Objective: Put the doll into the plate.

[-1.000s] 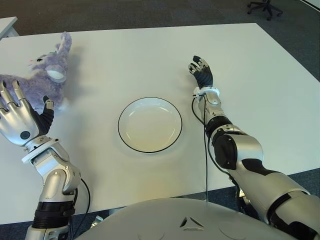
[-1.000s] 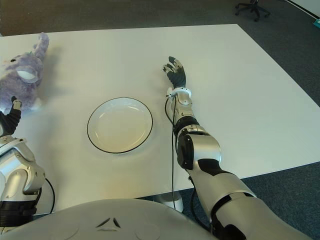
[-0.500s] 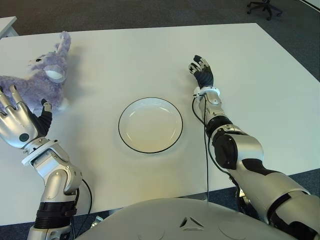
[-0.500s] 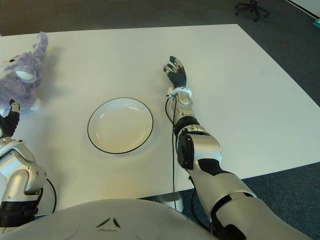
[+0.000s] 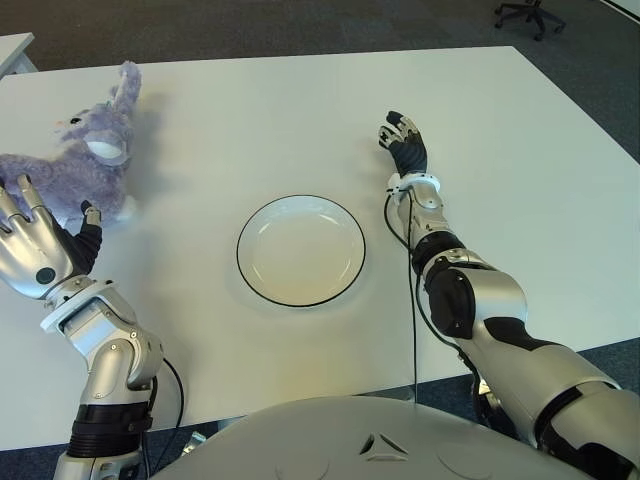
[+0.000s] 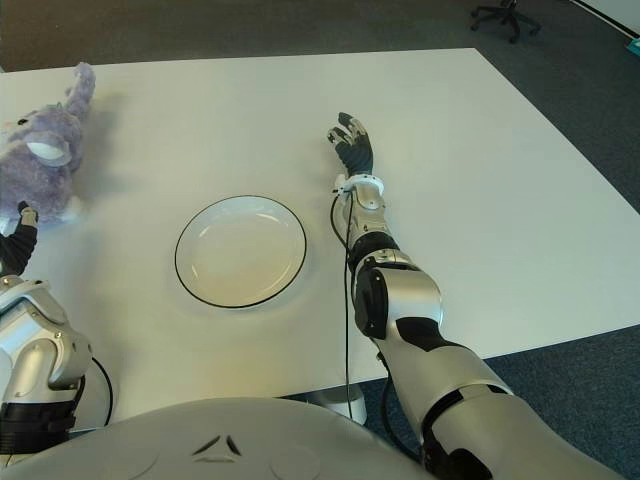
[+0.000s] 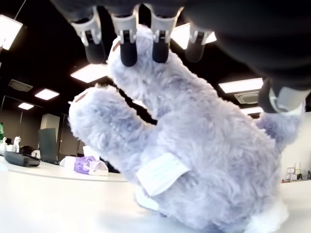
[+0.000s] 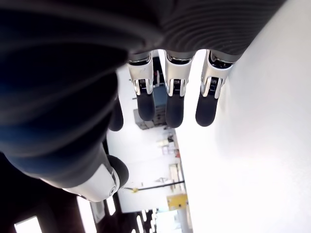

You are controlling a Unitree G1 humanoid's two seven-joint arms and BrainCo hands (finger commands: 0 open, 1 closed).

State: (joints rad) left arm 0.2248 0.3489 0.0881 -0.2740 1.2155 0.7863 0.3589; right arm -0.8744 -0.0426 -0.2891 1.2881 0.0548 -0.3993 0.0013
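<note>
The doll (image 5: 88, 165), a fluffy purple plush animal with a white muzzle, lies on the white table (image 5: 250, 120) at the far left. My left hand (image 5: 38, 245) is just in front of it, fingers spread and holding nothing. In the left wrist view the doll (image 7: 194, 160) fills the frame, with the fingertips (image 7: 129, 53) hovering at its fur. The white plate (image 5: 300, 249) with a dark rim sits empty in the middle of the table. My right hand (image 5: 404, 145) shows to the right of the plate, fingers extended and holding nothing.
A thin black cable (image 5: 411, 300) runs along my right forearm toward the table's front edge. Dark carpet surrounds the table, with an office chair base (image 5: 529, 14) at the far right corner.
My left hand has stayed close to the doll, with its fingers still spread. The doll has shifted slightly to the left; the plate and the right hand have stayed put.
</note>
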